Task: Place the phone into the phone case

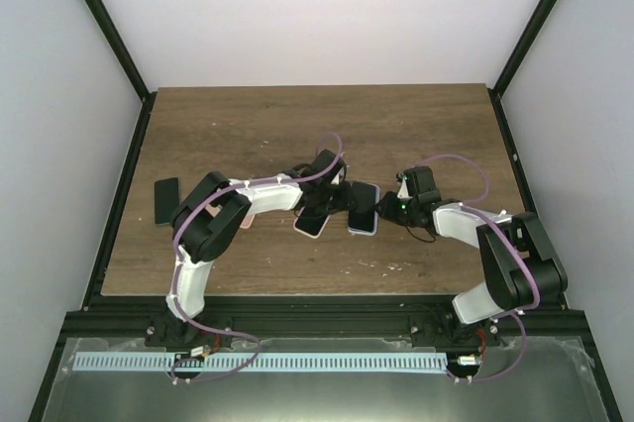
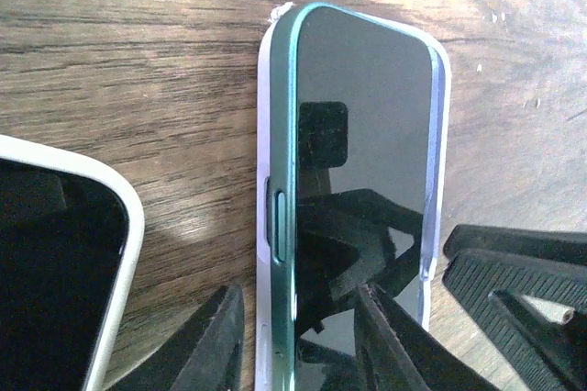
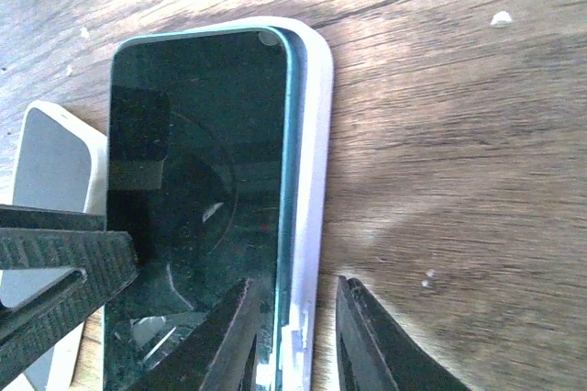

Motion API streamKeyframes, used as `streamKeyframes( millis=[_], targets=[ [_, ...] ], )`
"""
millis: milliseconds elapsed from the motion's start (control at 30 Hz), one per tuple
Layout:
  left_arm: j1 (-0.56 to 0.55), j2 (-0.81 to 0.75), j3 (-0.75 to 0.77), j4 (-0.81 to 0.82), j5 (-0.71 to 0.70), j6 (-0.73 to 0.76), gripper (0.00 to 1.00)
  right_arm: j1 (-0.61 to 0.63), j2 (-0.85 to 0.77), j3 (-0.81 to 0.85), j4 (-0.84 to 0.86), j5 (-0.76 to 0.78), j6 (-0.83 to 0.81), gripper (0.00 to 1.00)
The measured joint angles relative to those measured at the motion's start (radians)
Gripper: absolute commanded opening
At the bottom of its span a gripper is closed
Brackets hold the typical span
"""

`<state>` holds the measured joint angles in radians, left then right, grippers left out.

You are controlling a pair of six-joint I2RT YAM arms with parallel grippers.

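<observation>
A green-edged phone [image 2: 367,116] with a dark screen lies face up in a pale lavender case [image 2: 268,134] at the table's middle [image 1: 364,206]. Its left long edge stands a little proud of the case wall. My left gripper [image 2: 298,290] is open and straddles that edge, with one finger on the screen and one outside the case. My right gripper [image 3: 295,283] is open and straddles the opposite long edge of the phone [image 3: 202,134] and the case [image 3: 316,134], with one finger over the screen and one on the table.
A second phone in a white case [image 1: 311,223] lies close to the left of the first; it also shows in the left wrist view [image 2: 55,272]. A dark flat object [image 1: 166,201] lies at the table's left edge. Both grippers [image 1: 332,199] [image 1: 388,209] crowd the phone.
</observation>
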<state>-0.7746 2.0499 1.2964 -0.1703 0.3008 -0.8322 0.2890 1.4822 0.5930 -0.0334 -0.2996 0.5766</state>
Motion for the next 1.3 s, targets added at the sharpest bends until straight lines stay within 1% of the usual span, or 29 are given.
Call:
streamKeyframes(
  millis=[200, 333, 733, 967, 1300],
  targets=[
    [0.002, 0.002, 0.006, -0.001, 0.004, 0.006, 0.18, -0.001, 0.03, 0.0, 0.029, -0.037, 0.0, 0.24],
    [0.006, 0.006, 0.008, 0.004, 0.015, 0.011, 0.11, -0.001, 0.05, -0.001, 0.048, -0.058, 0.0, 0.23],
    [0.011, 0.016, 0.016, 0.019, 0.044, 0.018, 0.07, -0.014, 0.058, -0.024, 0.105, -0.098, 0.0, 0.23],
    [0.005, 0.038, 0.05, 0.007, 0.03, 0.027, 0.08, -0.026, 0.058, -0.037, 0.137, -0.097, 0.0, 0.23],
    [-0.006, 0.025, 0.028, 0.021, 0.008, 0.026, 0.09, -0.035, 0.064, -0.04, 0.153, -0.13, -0.036, 0.24]
  ],
)
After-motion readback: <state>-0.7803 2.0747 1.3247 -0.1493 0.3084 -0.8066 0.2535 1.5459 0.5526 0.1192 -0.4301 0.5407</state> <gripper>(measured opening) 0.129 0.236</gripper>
